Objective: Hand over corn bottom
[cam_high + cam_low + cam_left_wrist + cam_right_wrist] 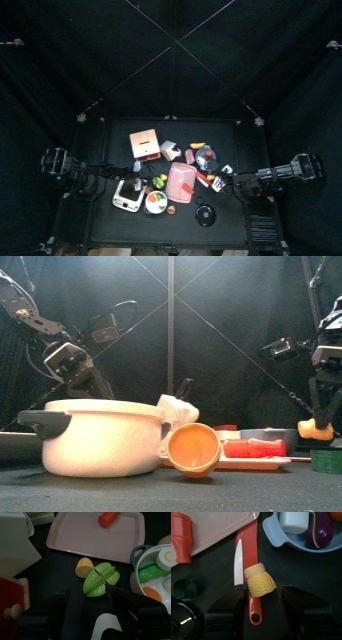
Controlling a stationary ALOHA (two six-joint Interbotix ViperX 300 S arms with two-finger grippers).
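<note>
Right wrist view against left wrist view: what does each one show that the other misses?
Only the right wrist view shows the yellow corn piece between the right gripper jaws, over a red-handled knife. Only the left wrist view shows green starfruit pieces and a small yellow piece before the open left gripper. Both show the pink tray.

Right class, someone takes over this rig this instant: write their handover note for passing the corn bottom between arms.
Left gripper: open, empty, hovering over the green starfruit piece and the yellow piece beside it.
Right gripper: jaws on either side of the corn bottom, above the red-handled knife; in the front view the corn looks lifted.
Done: corn apparently picked up.
Left: bring the arms together, pass the corn to the left gripper.
</note>
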